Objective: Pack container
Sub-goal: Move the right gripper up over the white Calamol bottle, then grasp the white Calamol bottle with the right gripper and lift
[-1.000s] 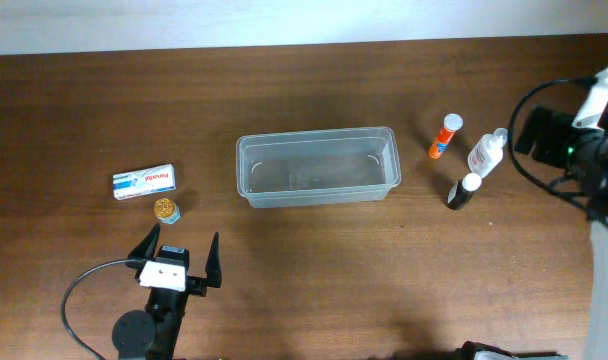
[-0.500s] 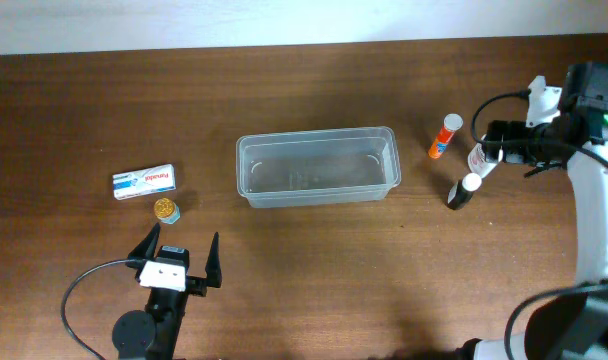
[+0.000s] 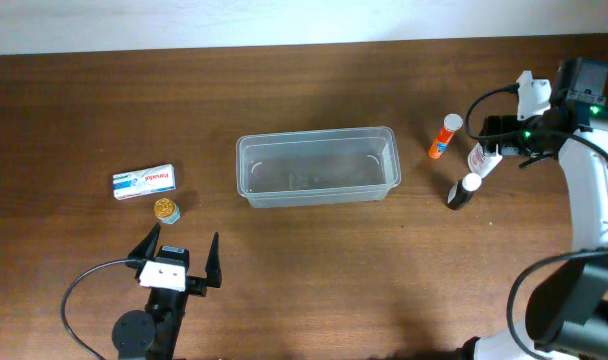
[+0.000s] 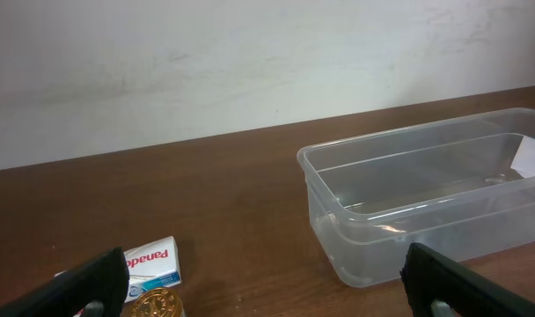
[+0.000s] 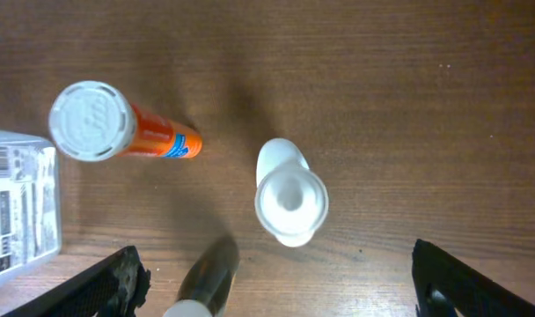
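Note:
The container (image 3: 314, 134) is a clear plastic tub, empty, at the table's middle; it also shows in the left wrist view (image 4: 373, 255). An orange tube (image 3: 445, 136) (image 5: 131, 134), a white bottle (image 3: 482, 160) (image 5: 289, 195) and a dark bottle with a white cap (image 3: 463, 191) (image 5: 206, 277) stand to its right. My right gripper (image 3: 499, 140) (image 5: 276, 282) is open and empty, hovering above the white bottle. A Panadol box (image 3: 144, 181) (image 4: 149, 264) and a gold-lidded jar (image 3: 166, 209) (image 4: 157, 305) lie at the left. My left gripper (image 3: 181, 255) (image 4: 267, 282) is open and empty, just in front of the jar.
A white wall runs along the table's far edge. A corner of the tub (image 5: 17, 202) shows at the left of the right wrist view. Bare wood lies between the tub and the box.
My right arm has swung in from the table's right edge to a spot over the white bottle. The left arm and all objects have not moved.

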`<action>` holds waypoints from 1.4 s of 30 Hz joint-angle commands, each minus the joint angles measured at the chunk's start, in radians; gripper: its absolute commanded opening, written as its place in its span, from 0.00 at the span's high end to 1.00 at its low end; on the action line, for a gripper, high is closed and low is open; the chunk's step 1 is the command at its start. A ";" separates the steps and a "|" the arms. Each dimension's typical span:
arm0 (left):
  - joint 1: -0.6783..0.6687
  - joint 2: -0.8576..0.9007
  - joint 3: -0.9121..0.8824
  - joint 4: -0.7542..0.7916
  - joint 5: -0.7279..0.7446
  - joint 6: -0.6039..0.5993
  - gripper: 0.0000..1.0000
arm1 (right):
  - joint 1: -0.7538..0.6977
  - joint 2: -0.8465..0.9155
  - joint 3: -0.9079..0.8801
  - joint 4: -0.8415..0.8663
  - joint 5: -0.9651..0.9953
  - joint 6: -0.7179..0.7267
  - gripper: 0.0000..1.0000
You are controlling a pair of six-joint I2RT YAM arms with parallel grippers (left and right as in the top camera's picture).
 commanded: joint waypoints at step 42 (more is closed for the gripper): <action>0.006 -0.007 -0.008 0.002 0.014 0.016 0.00 | -0.042 0.247 0.013 0.126 -0.042 -0.041 0.78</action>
